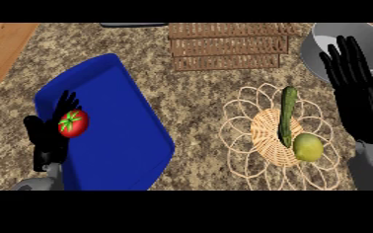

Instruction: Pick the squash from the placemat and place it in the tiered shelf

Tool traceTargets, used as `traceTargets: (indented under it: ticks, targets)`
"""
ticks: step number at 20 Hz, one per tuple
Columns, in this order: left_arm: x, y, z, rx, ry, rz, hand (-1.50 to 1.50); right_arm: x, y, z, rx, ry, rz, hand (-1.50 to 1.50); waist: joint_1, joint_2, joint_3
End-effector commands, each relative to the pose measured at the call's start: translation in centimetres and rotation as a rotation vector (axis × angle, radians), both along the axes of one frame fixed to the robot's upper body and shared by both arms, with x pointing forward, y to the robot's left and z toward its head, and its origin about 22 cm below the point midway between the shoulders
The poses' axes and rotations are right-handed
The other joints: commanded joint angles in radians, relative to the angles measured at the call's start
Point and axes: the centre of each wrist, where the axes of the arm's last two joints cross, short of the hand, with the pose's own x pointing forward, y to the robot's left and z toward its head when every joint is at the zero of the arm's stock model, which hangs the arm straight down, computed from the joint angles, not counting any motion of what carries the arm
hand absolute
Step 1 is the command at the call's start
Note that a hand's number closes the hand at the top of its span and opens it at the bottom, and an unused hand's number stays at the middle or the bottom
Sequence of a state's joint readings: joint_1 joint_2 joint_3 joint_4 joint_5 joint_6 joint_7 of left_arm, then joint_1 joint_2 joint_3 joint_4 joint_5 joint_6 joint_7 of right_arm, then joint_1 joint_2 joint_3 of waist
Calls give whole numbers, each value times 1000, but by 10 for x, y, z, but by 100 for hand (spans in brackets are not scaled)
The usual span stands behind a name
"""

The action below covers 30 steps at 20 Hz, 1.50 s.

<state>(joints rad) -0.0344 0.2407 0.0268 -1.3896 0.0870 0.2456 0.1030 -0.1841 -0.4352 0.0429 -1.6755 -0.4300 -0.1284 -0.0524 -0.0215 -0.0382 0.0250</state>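
A long green squash lies on a round wicker placemat at the right, with a yellow-green round fruit touching its near end. The brown slatted tiered shelf stands at the back centre. My right hand is open at the right edge, fingers straight and pointing away, just right of the squash and apart from it. My left hand is at the lower left, over the near-left edge of a blue tray, holding a red tomato.
A grey round plate or pan sits at the back right, partly behind my right hand. A wooden surface borders the speckled counter at the far left. A dark object's edge shows at the back.
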Motion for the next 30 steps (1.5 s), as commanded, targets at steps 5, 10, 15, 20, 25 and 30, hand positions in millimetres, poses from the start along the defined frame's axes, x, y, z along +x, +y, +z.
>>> traceTargets:
  ticks: [5,10,15,20,25,30]
  targets:
    - [-8,14,-9,-74,134,-22,0,-39,-109,8,-278,5,-535,150,-45,38,-27]
    - [-18,5,-13,-181,218,-109,0,-96,-160,-60,-310,469,-863,150,-28,40,-26]
    - [-1,-8,-16,-189,214,-142,0,-117,-148,-41,-356,394,-696,-150,0,37,-26]
    - [7,9,-2,-170,217,-137,0,-130,-134,-10,-398,451,-482,-150,-6,36,-27]
    - [-3,-6,0,-176,220,-173,0,-112,-105,42,-466,500,-397,-150,19,36,-27]
    - [4,-22,-14,-167,224,-177,0,-105,-74,58,-529,648,-396,-150,21,40,-27]
